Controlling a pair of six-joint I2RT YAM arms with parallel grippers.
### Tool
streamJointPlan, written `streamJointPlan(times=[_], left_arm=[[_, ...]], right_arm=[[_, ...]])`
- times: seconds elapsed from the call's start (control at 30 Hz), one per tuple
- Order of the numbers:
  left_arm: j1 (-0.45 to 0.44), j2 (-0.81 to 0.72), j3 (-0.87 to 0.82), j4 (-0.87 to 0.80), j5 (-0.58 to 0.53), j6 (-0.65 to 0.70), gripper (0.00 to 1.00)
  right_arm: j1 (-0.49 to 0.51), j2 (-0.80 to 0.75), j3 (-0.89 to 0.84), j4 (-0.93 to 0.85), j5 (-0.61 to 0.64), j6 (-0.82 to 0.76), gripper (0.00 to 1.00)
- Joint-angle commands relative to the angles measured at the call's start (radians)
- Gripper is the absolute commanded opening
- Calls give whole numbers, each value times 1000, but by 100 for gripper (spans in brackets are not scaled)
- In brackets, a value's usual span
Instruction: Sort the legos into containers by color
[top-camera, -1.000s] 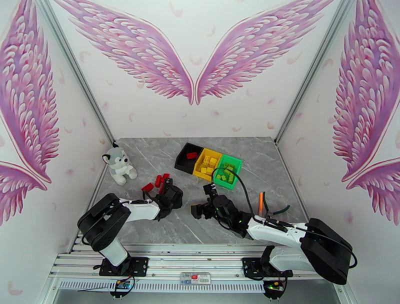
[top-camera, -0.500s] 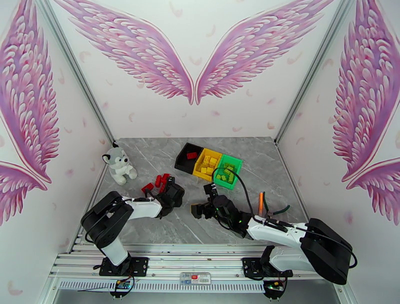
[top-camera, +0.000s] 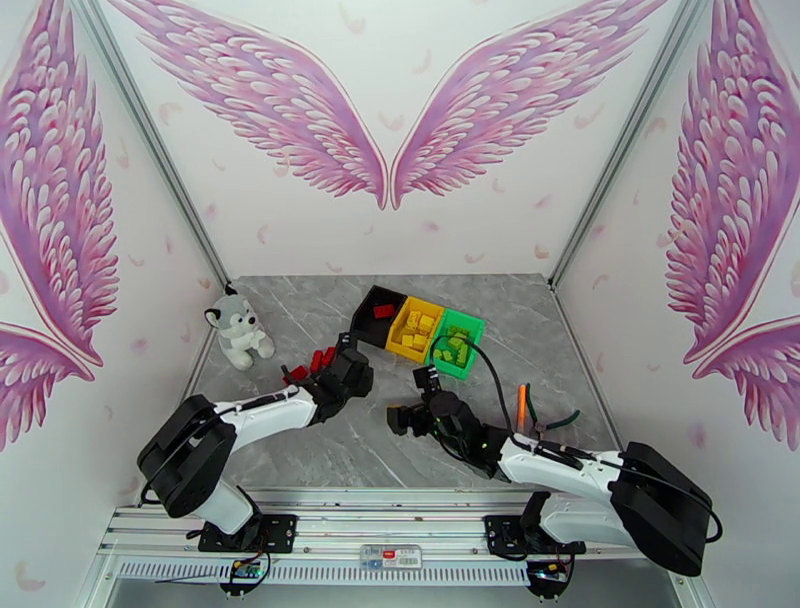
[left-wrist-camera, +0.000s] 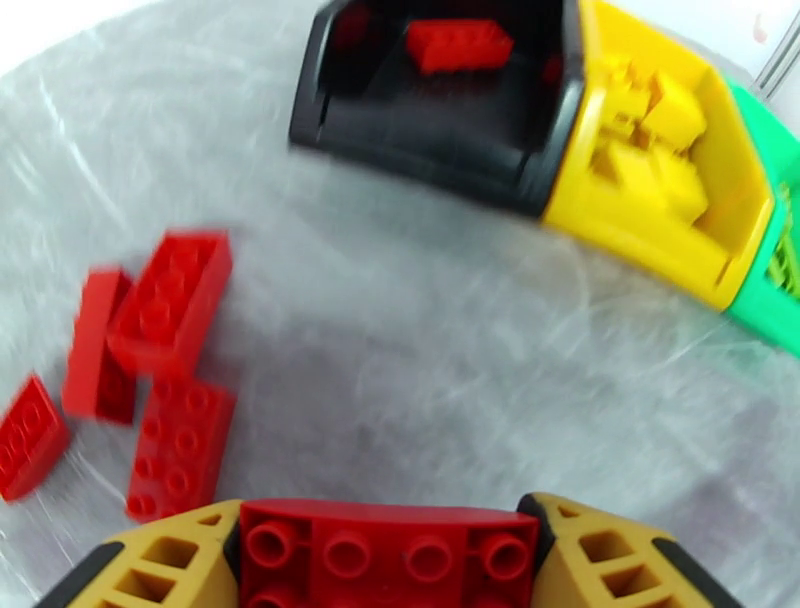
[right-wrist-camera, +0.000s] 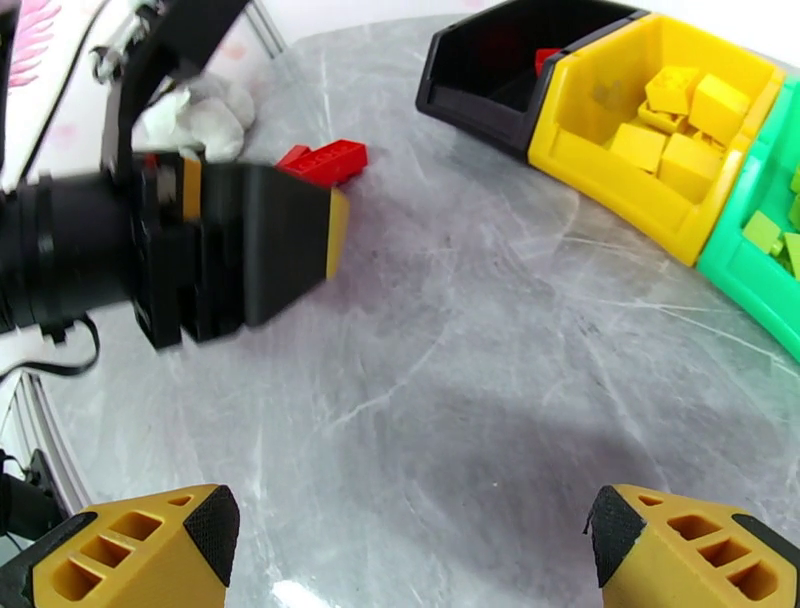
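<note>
red lego (left-wrist-camera: 388, 548) sits clamped in the left claw (top-camera: 345, 372), studs toward the wrist camera, pads on its two short ends, so the claw is half closed around the brick. it looks lifted off the bench (left-wrist-camera: 450, 390), between the loose red legos (left-wrist-camera: 160, 330) and the black bin (left-wrist-camera: 430, 150). four or five loose reds lie in a tight bunch on the bench left of the claw, some touching. black bin has one red brick (left-wrist-camera: 458, 45) inside. yellow bin (left-wrist-camera: 650, 240) joins it, holding yellow legos (left-wrist-camera: 665, 110). green bin (left-wrist-camera: 775, 310) is last in the row, light green bricks (top-camera: 455, 350) in it.

handling, my guess: hard plastic, very light, stiff, smooth sides a bit slippery. an end-to-end grip can let it pivot, so long flat sides are the safer hold for the next ones. no crush risk. drop over the black bin from low height so it doesn't bounce out.

left arm reaches forward and right from its base, forearm low, wrist aimed at the bins. in the right wrist view the left claw's black body hangs over the bench near the reds.

right claw (right-wrist-camera: 410, 545) is spread wide, nothing in it, low over bare bench near the green bin's near side, arm folded along the near right.

plush husky (top-camera: 238, 335) at far left, dark-green-handled pliers (top-camera: 522, 405) at right, both well apart from the bins.
</note>
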Motion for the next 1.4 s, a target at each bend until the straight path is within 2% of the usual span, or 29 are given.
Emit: streamJointPlan(times=[0.0, 0.33, 0.5, 0.67, 0.77, 0.83, 0.9, 1.0, 1.13, 1.37], left_arm=[[27, 9, 114, -54, -6, 65, 57], [108, 200, 378, -100, 38, 135, 57], [124, 347, 588, -148, 54, 159, 57], [144, 485, 774, -207, 89, 165, 57], [153, 550, 873, -248, 103, 168, 62], [155, 576, 910, -265, 99, 167, 72], [156, 576, 914, -261, 99, 164, 82], [151, 545, 876, -236, 96, 155, 87], [134, 470, 793, -202, 77, 153, 87], [98, 262, 532, -94, 28, 147, 87]], right_arm=[[2, -44, -15, -49, 66, -10, 100], [-62, -47, 48, -61, 89, -36, 99], [-97, -7, 107, -91, 58, -33, 99], [-107, -29, 103, -110, 50, -23, 99], [-109, -56, 85, -121, 58, -20, 99], [-110, -73, 73, -130, 65, -20, 99], [-110, -93, 61, -138, 71, -22, 99], [-112, -119, 45, -145, 75, -23, 99], [-112, -132, 36, -145, 57, -23, 99], [-112, -106, 24, -100, -23, -21, 99]])
